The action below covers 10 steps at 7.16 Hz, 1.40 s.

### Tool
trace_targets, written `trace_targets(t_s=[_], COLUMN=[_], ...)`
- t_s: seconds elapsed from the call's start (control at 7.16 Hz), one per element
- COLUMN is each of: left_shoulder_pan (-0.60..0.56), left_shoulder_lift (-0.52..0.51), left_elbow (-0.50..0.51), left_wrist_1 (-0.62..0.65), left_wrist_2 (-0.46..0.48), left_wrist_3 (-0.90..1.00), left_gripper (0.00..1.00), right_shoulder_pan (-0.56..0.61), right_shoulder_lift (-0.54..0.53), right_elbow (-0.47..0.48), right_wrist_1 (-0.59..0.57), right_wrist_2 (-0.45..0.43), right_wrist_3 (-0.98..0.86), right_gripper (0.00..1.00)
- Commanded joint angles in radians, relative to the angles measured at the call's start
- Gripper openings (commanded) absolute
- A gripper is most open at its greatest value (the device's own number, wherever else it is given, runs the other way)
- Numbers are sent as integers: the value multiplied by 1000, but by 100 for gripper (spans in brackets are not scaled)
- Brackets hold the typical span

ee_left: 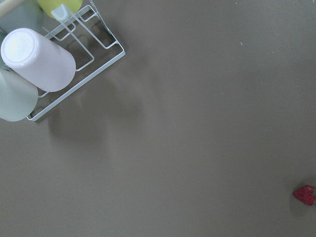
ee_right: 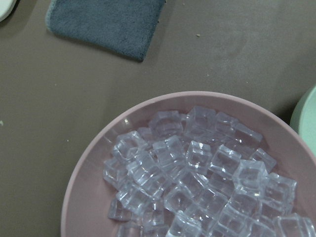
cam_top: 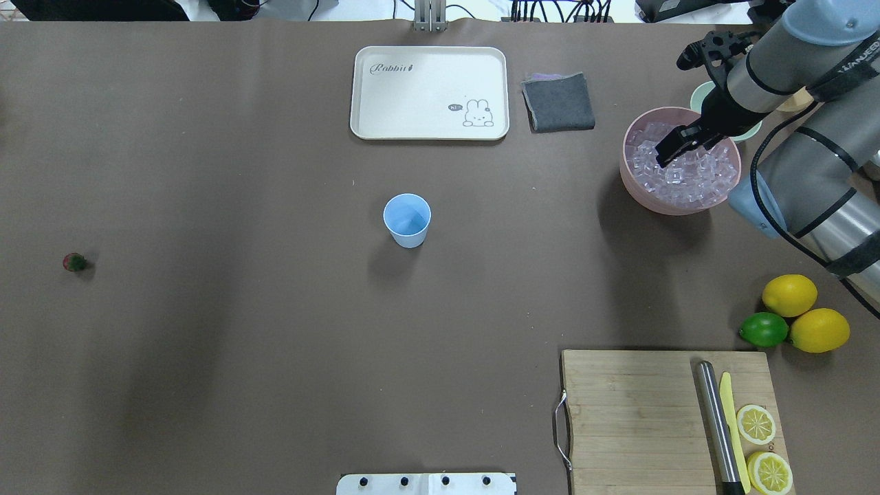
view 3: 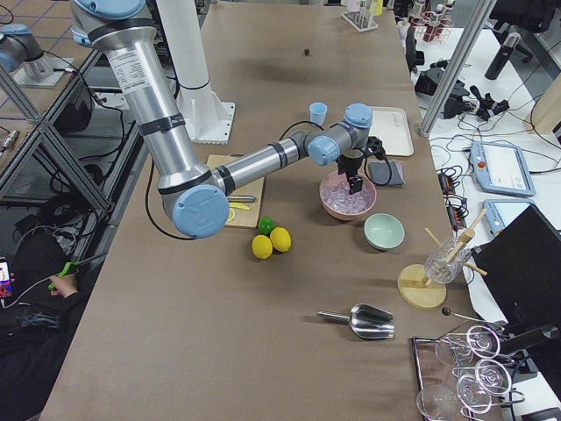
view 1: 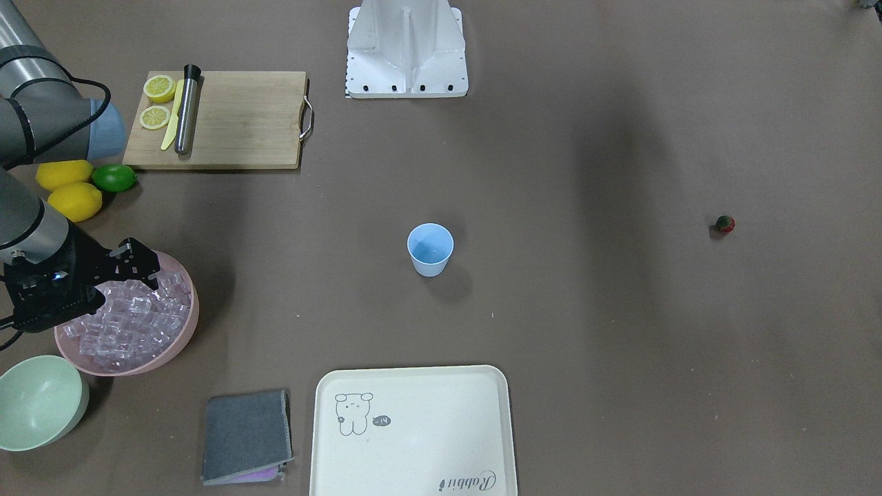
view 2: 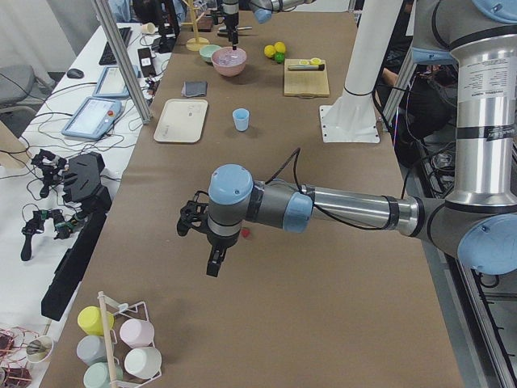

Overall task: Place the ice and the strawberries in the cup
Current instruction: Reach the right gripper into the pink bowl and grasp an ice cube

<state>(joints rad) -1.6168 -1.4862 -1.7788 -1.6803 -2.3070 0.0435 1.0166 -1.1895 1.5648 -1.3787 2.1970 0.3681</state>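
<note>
The light-blue cup (view 1: 430, 249) (cam_top: 407, 220) stands upright mid-table and looks empty. The ice (view 1: 127, 324) (ee_right: 197, 182) fills a pink bowl (view 1: 187, 322) (cam_top: 629, 172). My right gripper (view 1: 143, 265) (cam_top: 668, 150) hangs just over that ice, fingers apart and holding nothing. The strawberry (view 1: 724, 223) (cam_top: 74, 262) (ee_left: 305, 194) lies alone on the table far over on my left side. My left gripper (view 2: 212, 263) hovers above the table close to the berry, empty but seen only in the exterior left view, so I cannot tell whether it is open or closed.
A pale-green bowl (view 1: 38, 403) sits beside the pink bowl. A white tray (view 1: 413, 430) and grey cloth (view 1: 246, 435) lie across the table. The cutting board (view 1: 241, 117), lemons and a lime (view 1: 114, 178) are on my right. A mug rack (ee_left: 74, 54) stands past the berry.
</note>
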Motion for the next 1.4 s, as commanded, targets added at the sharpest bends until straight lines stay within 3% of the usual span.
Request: trace_targets(t_s=[0.0, 0.84, 0.98, 1.26], left_shoulder_pan=[0, 0, 0, 0], left_shoulder_lift=[-5, -3, 0, 3], left_elbow=[2, -2, -4, -4], left_wrist_1=[1, -1, -2, -2], left_wrist_2=[0, -8, -8, -9], left_wrist_3=[-1, -1, 1, 3], left_gripper=[98, 98, 98, 98], right_shoulder_pan=[-36, -52, -52, -52], right_shoulder_lift=[2, -7, -9, -7], right_elbow=[-29, -63, -68, -69], right_wrist_1=[12, 10, 12, 12], right_wrist_2=[-28, -48, -48, -48], right_wrist_3=[-1, -6, -5, -5], right_gripper=[89, 84, 79, 54])
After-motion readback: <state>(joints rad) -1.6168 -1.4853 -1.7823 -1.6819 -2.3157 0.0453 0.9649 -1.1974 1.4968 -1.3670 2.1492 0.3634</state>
